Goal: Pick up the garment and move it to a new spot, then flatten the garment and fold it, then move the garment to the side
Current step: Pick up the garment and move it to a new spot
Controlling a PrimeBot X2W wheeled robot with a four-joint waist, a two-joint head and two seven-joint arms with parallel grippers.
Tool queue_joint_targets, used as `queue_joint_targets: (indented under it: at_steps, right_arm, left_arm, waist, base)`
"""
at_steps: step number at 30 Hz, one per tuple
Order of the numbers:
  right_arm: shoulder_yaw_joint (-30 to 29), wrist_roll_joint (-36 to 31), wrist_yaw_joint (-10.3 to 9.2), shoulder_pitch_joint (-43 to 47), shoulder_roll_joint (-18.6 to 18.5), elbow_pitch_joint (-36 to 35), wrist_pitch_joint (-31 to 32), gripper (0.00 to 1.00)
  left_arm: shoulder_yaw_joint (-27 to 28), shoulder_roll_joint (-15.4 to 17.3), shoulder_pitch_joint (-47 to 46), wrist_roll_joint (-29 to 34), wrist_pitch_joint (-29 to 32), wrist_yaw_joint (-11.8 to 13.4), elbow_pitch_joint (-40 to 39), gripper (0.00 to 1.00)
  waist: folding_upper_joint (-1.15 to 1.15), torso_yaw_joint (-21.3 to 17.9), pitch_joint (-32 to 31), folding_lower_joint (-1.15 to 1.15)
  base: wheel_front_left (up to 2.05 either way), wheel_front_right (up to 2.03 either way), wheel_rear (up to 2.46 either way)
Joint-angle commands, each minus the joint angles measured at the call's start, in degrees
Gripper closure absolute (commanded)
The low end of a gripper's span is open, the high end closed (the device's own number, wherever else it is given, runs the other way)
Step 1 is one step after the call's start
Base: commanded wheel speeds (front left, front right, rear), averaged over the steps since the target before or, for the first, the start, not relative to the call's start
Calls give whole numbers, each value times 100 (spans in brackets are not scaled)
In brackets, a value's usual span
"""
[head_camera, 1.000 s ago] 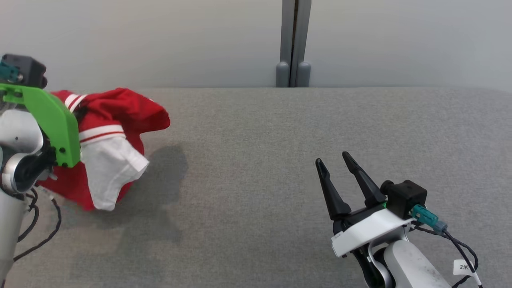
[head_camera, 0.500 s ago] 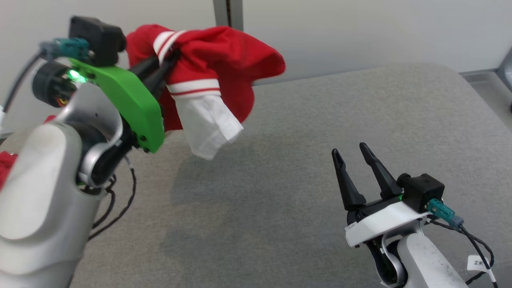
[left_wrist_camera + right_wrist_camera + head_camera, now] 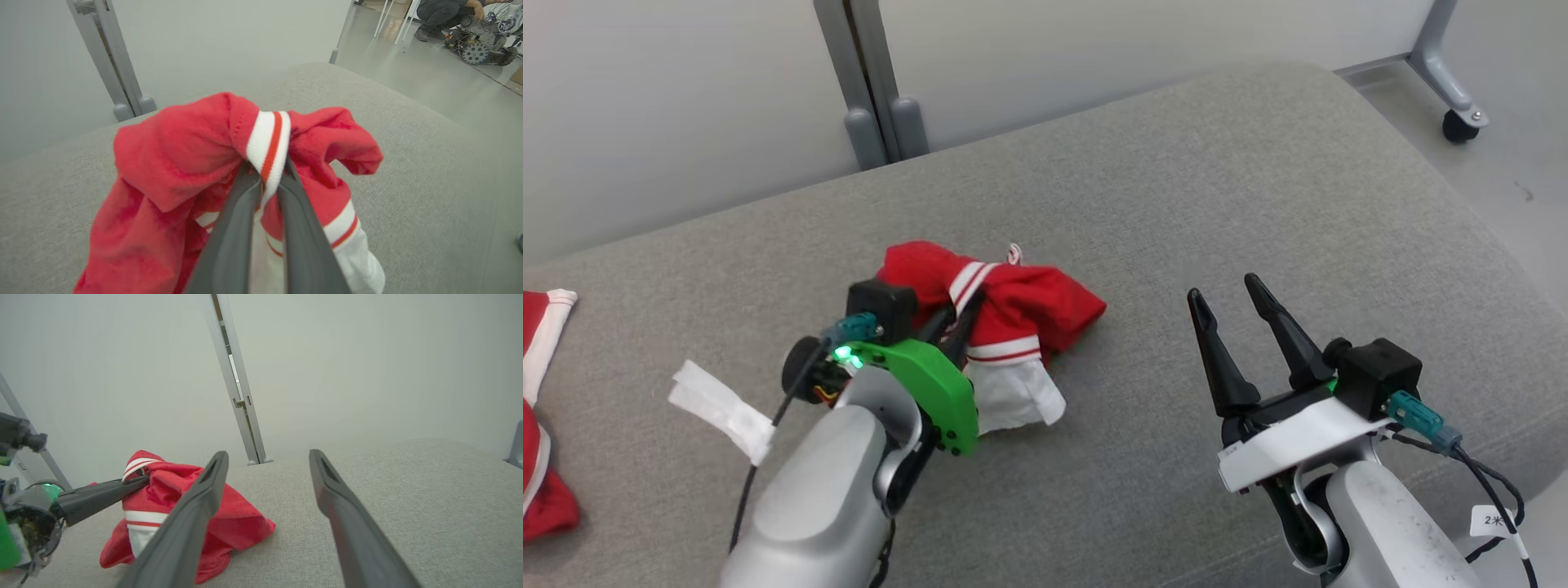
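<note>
left fingers (image 3: 235,220) pinching garment (image 3: 1058,304) trim | right fingers (image 3: 1215,359) wide, empty | garment touches grey cushion (image 3: 1258,188)

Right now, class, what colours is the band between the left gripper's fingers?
White band with a red stripe; left wrist view shows it best.

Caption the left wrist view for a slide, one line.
The left gripper pinches a bunched red garment by its white-and-red striped band, with a grey cushion behind.
</note>
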Motion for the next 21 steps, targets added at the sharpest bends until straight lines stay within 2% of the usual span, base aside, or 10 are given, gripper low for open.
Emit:
queue_joint_targets:
  at_steps: [1,2,6,10,16,21]
  right_arm:
    - [16,10,0,-55,3,-12,-17,0]
    - [24,16,0,-65,7,-14,-17,0]
    - [37,29,0,-65,18,-12,-17,0]
    - [31,30,0,-21,28,4,-17,0]
    - [-61,-16,0,100,-6,-30,-17,0]
    - [-109,-26,0,159,-15,-89,-17,0]
  left_arm:
    - [-52,-51,-97,-8,-122,-16,282,50]
    - [-110,-85,-165,4,-196,-28,451,0]
    - [-335,-225,-406,-15,-509,-54,941,0]
    - [-484,-202,-601,-72,-801,-62,1003,0]
    - [-283,251,-563,-227,-1139,-15,434,0]
    - [241,824,-57,-193,-1276,482,-441,0]
  waist:
    - [-1,-44,149,0]
    - [-1,-20,171,0]
    - [-1,141,229,0]
    - [-1,311,204,0]
    - [-1,564,118,0]
    - [-1,721,66,0]
  base:
    - [0,0,0]
    - [0,0,0]
    - [0,0,0]
    - [0,0,0]
    - [0,0,0]
    - [0,0,0]
